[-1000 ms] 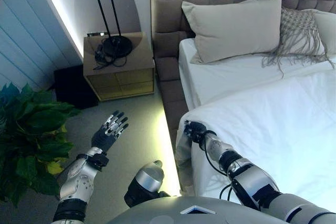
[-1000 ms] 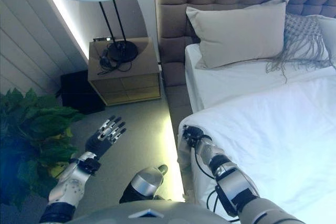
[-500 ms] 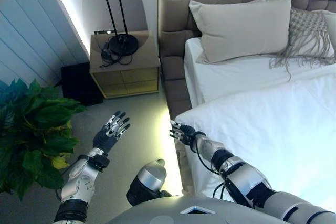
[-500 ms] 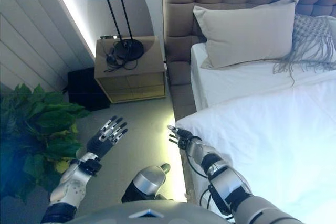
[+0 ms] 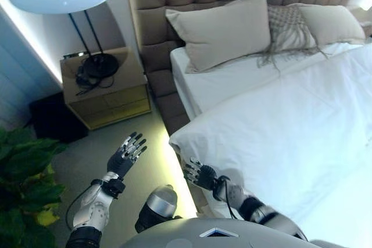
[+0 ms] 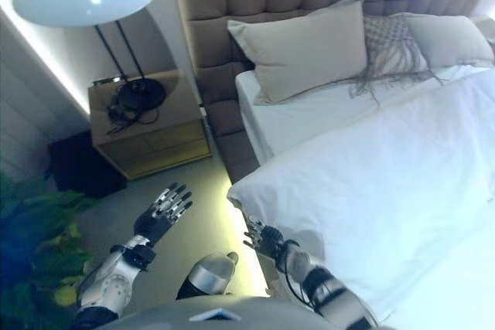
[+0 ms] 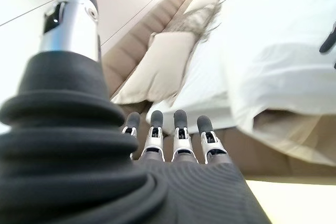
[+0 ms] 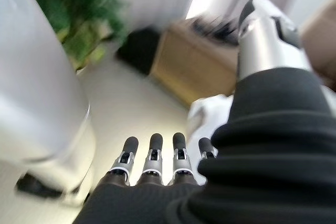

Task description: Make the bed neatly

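My right hand (image 5: 199, 174) hangs below the duvet (image 5: 279, 126) corner, fingers spread, holding nothing; my left hand (image 5: 129, 150) hovers open over the floor. The duvet stops short of the pillows (image 5: 224, 30). Next: leave that corner, turn right along the bed.

No readable text, labels, numbers or signs appear in any view.
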Robot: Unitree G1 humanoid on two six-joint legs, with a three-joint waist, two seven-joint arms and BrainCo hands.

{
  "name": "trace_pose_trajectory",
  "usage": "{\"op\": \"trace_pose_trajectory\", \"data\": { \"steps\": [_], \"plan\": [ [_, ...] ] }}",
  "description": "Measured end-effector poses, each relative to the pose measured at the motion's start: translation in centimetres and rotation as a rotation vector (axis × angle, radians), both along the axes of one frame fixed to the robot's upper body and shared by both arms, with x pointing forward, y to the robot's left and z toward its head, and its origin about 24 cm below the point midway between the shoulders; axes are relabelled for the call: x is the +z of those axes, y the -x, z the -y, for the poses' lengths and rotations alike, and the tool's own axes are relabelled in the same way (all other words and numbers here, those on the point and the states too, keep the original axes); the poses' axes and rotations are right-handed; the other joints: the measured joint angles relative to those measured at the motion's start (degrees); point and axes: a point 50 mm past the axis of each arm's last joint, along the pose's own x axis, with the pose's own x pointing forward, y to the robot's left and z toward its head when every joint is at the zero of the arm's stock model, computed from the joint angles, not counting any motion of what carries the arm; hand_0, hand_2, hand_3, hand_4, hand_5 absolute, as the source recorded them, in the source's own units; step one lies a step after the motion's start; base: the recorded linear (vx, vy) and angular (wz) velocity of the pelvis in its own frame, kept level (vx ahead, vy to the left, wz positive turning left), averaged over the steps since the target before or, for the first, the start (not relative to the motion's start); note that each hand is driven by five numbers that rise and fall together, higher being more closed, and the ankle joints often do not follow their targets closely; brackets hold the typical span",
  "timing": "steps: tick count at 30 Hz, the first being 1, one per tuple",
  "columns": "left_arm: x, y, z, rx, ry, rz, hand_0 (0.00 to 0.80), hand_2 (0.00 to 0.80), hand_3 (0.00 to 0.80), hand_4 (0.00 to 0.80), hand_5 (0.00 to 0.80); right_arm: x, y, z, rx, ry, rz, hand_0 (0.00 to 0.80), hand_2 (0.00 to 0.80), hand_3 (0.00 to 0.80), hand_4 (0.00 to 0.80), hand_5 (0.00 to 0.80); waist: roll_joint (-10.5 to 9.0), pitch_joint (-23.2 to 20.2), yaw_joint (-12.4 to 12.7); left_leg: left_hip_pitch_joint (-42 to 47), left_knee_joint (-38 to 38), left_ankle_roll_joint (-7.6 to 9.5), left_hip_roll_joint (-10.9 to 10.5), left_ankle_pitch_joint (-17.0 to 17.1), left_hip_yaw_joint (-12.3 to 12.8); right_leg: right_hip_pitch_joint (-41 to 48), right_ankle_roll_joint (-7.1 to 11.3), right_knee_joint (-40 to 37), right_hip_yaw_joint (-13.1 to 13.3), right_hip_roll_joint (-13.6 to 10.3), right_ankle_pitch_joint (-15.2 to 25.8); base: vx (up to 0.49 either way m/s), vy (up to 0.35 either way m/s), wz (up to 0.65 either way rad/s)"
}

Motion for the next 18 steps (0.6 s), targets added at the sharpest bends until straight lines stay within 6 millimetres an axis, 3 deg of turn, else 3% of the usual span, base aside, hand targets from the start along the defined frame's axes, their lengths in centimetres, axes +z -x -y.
{"op": "trace_pose_trajectory", "data": {
  "steps": [4, 8, 14, 18],
  "plan": [
    [-0.1, -0.1, -0.1, 0.031, -0.011, -0.015, 0.0, 0.0, 0.0, 0.0, 0.0, -0.4, 1.2, 4.0, -0.207, 0.045, -0.005, 0.0, 0.0, 0.0, 0.0, 0.0, 0.93, -0.9, -7.5, 0.2, -0.5, 0.28, 0.8, -0.4, 4.5, -4.1, -0.45, 1.7, 4.5, -0.4, 0.3, -0.061, -0.01, -0.61],
    [0.4, -1.2, 0.0, 0.059, 0.004, -0.001, 0.0, 0.0, 0.0, 0.0, 0.0, -0.9, 2.4, 7.2, -0.326, 0.108, -0.03, 0.0, 0.0, 0.0, 0.0, 0.0, 1.01, -1.0, -11.8, 2.6, -2.7, 0.36, 1.5, -0.3, 7.9, -5.2, -0.89, 2.1, 7.6, -0.3, 0.7, -0.023, -0.031, -0.48],
    [0.7, -2.2, 0.3, 0.072, 0.02, 0.011, 0.0, 0.0, 0.0, 0.0, 0.0, -2.0, 4.2, 9.8, -0.46, 0.199, -0.106, 0.0, 0.0, 0.0, 0.0, 0.0, 1.01, -1.0, -12.0, 5.1, -5.4, 0.25, 1.9, -0.1, 11.6, -6.5, 0.22, 2.2, 10.1, -0.1, 1.4, -0.027, -0.032, -0.32],
    [0.8, -2.2, 0.1, 0.072, 0.011, 0.011, 0.0, 0.0, 0.0, 0.0, 0.0, -2.1, 4.4, 11.8, -0.592, 0.284, -0.111, 0.0, 0.0, 0.0, 0.0, 0.0, 0.93, -1.1, -14.0, 5.3, -6.0, 0.28, 1.8, -0.1, 12.4, -7.1, 0.68, 2.6, 10.2, -0.2, 1.7, 0.003, -0.038, -0.11]
  ]
}}
